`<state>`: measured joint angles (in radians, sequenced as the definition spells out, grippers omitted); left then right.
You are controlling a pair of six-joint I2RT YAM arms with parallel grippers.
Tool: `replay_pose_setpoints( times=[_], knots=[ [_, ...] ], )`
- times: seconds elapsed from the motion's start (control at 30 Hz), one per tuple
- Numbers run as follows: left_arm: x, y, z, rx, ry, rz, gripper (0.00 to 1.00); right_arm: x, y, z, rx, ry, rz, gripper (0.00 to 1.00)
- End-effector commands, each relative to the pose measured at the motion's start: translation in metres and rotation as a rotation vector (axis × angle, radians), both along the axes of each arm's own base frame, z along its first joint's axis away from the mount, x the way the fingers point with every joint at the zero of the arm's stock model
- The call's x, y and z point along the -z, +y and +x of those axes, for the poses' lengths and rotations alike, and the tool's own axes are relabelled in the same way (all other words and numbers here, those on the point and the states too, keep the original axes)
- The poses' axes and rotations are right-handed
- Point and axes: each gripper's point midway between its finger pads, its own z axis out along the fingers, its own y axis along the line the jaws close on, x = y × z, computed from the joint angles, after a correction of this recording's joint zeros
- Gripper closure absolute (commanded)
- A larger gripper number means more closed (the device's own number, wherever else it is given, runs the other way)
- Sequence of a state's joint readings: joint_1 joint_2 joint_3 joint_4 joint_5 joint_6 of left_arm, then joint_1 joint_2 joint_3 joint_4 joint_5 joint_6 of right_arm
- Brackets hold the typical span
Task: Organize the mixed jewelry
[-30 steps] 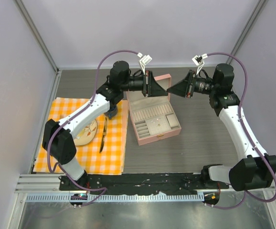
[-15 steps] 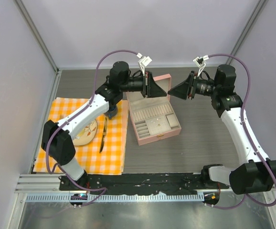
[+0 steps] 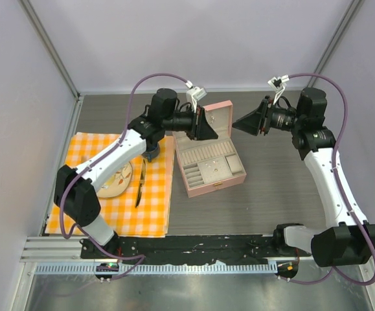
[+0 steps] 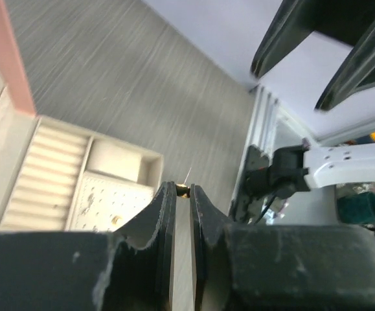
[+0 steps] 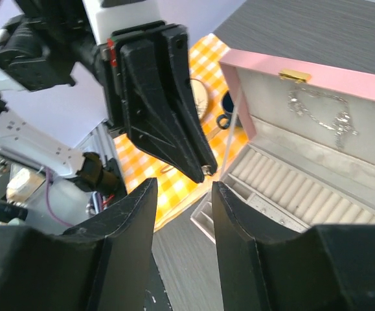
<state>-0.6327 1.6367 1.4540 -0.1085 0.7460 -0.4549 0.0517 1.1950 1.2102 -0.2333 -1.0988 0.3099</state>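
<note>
The pink jewellery box (image 3: 212,176) lies open with its lid upright. My left gripper (image 3: 215,135) hovers over the box's back part, shut on a tiny gold stud earring (image 4: 182,189) whose thin pin sticks out past the fingertips. In the left wrist view the gripper (image 4: 179,190) is above the cream tray, near the perforated earring panel (image 4: 103,204), which holds a small gold stud (image 4: 114,220). My right gripper (image 3: 234,125) is open and empty in the air, right of the lid, facing the left gripper. In the right wrist view (image 5: 182,188) the left gripper's tip (image 5: 204,170) shows just ahead.
A silver necklace (image 5: 317,109) hangs inside the lid under the gold clasp (image 5: 295,76). An orange checked cloth (image 3: 155,210) at left carries a plate (image 3: 111,186), a dark blue cup (image 3: 152,153) and a thin dark strip (image 3: 140,183). Grey walls stand close round the table.
My left gripper has swung down over the open box. My right gripper has drawn back to the right, so the gap between the two tips has widened a little.
</note>
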Motion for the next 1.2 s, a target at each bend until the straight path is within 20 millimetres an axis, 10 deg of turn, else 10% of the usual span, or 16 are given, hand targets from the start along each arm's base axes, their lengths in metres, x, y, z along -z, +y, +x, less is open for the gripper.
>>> replay_pose_setpoints(
  times=[0.0, 0.3, 0.7, 1.17],
  knots=[
    [0.002, 0.027, 0.004, -0.045, -0.164, 0.169, 1.00, -0.008, -0.015, 0.009, 0.118, -0.105, -0.104, 0.55],
    [0.071, 0.064, -0.007, -0.028, -0.396, 0.614, 1.00, 0.008, -0.045, 0.033, 0.323, -0.116, -0.252, 0.55],
    [0.113, 0.024, -0.043, 0.151, -0.592, 0.851, 1.00, 0.027, -0.070, 0.037, 0.440, -0.105, -0.381, 0.56],
    [0.154, 0.011, -0.033, 0.247, -0.664, 1.042, 1.00, 0.038, -0.088, 0.034, 0.540, -0.095, -0.440, 0.56]
  ],
)
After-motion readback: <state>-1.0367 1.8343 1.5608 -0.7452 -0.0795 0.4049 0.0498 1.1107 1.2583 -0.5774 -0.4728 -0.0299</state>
